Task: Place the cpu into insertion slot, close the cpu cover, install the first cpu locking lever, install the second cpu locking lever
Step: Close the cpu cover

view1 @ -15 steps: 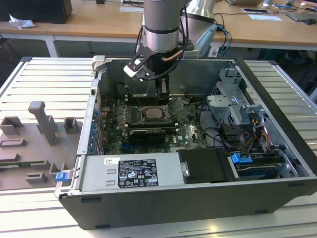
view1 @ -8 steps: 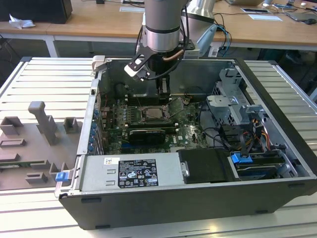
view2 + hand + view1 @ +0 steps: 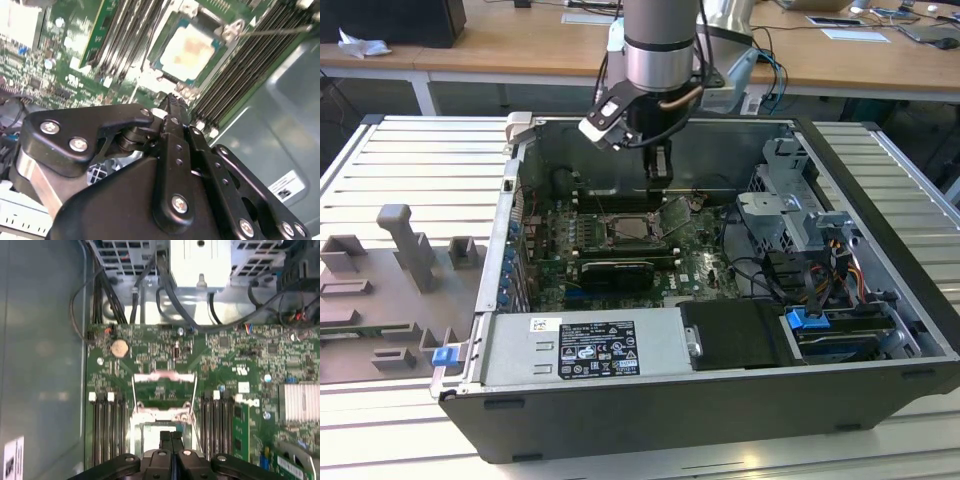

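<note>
The cpu [image 3: 187,47] lies flat in the insertion slot [image 3: 161,64], its pale silver top showing. In the exterior view the cpu [image 3: 632,232] sits mid-board inside the open computer case. The cpu cover [image 3: 164,390], a silvery frame, stands flipped open beyond the insertion slot [image 3: 150,432], and green board shows through its window. A thin locking lever [image 3: 272,31] sticks out raised beside the socket. My gripper [image 3: 658,172] hangs above the socket's far side, apart from it. Its black fingers [image 3: 165,439] are shut together with nothing between them; the gripper [image 3: 172,102] hovers just off the slot's corner.
Long black memory slots [image 3: 107,430] flank the socket on both sides. A memory card stands in front of it, and a labelled power supply [image 3: 582,350] closer still. Drive cage and cables [image 3: 800,230] fill the exterior view's right. A grey fixture block [image 3: 405,250] stands outside the case.
</note>
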Robot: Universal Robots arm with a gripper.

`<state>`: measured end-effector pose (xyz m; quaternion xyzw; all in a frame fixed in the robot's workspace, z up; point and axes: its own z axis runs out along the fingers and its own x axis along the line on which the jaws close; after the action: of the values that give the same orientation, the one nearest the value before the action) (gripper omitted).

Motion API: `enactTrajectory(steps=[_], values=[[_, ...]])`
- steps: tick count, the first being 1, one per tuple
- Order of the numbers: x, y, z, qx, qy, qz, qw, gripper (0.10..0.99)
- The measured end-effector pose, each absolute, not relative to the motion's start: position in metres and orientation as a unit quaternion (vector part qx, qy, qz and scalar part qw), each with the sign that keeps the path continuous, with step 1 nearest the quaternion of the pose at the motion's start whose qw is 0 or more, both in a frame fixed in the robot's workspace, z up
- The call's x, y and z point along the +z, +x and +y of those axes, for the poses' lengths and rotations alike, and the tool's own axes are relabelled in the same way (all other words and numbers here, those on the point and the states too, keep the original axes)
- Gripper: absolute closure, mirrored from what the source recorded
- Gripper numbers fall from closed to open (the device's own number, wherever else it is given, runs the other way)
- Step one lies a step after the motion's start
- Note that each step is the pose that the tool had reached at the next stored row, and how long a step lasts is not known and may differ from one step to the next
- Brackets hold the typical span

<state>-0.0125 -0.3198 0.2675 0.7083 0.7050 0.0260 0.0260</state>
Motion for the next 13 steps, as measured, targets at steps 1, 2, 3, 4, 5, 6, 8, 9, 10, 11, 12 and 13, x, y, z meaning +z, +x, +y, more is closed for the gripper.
enactTrajectory(steps=[1, 2, 3, 4, 5, 6, 8, 9, 10, 11, 12, 13], values=[[0.268, -0.008, -0.320, 0.026, 0.708, 0.705, 0.026, 0.980], [0.267, -0.004, -0.320, 0.025, 0.708, 0.705, 0.025, 0.980], [0.267, 0.002, -0.320, 0.025, 0.708, 0.705, 0.025, 0.980], [0.267, 0.005, -0.320, 0.025, 0.708, 0.705, 0.025, 0.980], [0.267, 0.007, -0.320, 0.025, 0.708, 0.705, 0.025, 0.980], [0.266, 0.008, -0.320, 0.025, 0.708, 0.705, 0.025, 0.980], [0.264, 0.010, -0.320, 0.025, 0.708, 0.705, 0.025, 0.980], [0.262, 0.011, -0.320, 0.025, 0.708, 0.705, 0.025, 0.980], [0.261, 0.013, -0.320, 0.025, 0.708, 0.705, 0.025, 0.980], [0.260, 0.019, -0.320, 0.025, 0.708, 0.705, 0.024, 0.980], [0.260, 0.025, -0.320, 0.024, 0.708, 0.705, 0.024, 0.980], [0.260, 0.027, -0.320, 0.024, 0.708, 0.705, 0.023, 0.980]])
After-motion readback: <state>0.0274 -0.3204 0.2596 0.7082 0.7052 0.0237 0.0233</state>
